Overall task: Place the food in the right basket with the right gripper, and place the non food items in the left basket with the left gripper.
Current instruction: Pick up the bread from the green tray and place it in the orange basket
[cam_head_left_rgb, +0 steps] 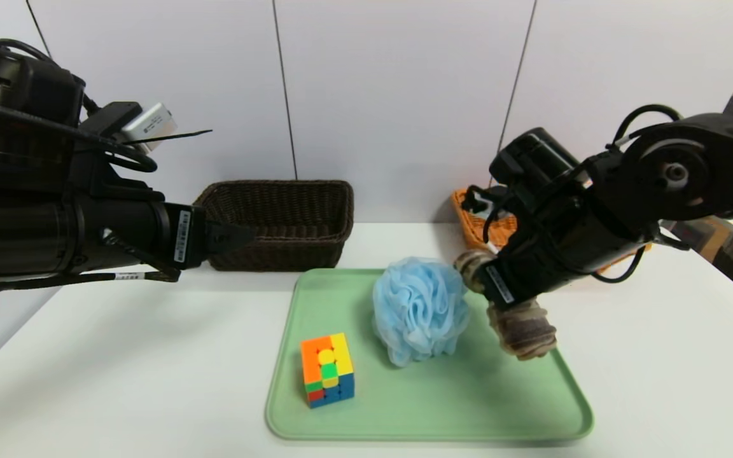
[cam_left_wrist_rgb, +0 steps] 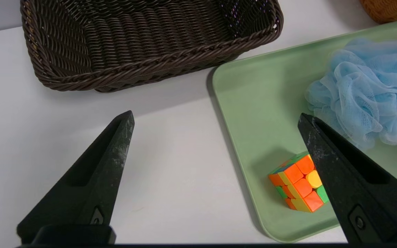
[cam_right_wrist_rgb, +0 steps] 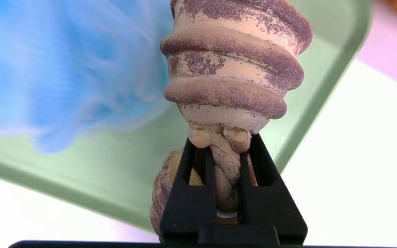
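Striped brown-and-cream roll (cam_right_wrist_rgb: pixel 233 65) is pinched mid-length by the right gripper (cam_right_wrist_rgb: pixel 221 143) above the tray (cam_head_left_rgb: pixel 430 434), presumably for transfer to the orange basket (cam_head_left_rgb: pixel 466 222).

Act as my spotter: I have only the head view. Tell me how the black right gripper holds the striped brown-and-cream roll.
Observer: In the right wrist view, its black fingers pinch the roll at a narrow twisted stretch.
Operator: Now report the black left gripper's fingers.
Observer: The left gripper is open, nothing between its fingertips.
Operator: Check the dark brown woven basket's floor.
Observer: The left wrist view looks into the basket; the visible floor is bare ribbed weave.
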`<state>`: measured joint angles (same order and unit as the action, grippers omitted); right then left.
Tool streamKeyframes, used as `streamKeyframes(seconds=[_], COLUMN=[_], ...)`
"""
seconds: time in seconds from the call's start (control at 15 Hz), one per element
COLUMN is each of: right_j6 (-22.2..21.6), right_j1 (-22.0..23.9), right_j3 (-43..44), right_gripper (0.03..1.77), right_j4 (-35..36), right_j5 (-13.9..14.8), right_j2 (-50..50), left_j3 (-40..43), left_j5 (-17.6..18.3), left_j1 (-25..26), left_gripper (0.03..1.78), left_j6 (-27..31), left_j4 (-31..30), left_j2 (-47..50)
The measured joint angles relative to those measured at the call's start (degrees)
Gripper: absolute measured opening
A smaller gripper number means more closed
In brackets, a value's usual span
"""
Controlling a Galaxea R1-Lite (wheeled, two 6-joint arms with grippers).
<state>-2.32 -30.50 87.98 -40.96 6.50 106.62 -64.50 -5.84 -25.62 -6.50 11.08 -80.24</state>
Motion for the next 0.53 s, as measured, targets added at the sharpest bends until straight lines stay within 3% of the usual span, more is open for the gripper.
streamKeyframes(seconds=[0.27,0.53], right_j6=[-2.12,-3.69], right_j1=[-0.59,5.21], right_j3=[10.81,23.13], right_gripper=[0.21,0.21], right_j4=[0.01,4.06], right_j5=[3.69,5.73], right_j2=[-1.41,1.35], left_j3=[0.5,0.61], left_j5=[0.0,0.0], left_j1=[-0.28,-0.3], left_gripper=[1.69,1.69], left_j6=[-0.04,-0.04], left_j4=[0.0,0.1], left_j2=[0.41,0.98])
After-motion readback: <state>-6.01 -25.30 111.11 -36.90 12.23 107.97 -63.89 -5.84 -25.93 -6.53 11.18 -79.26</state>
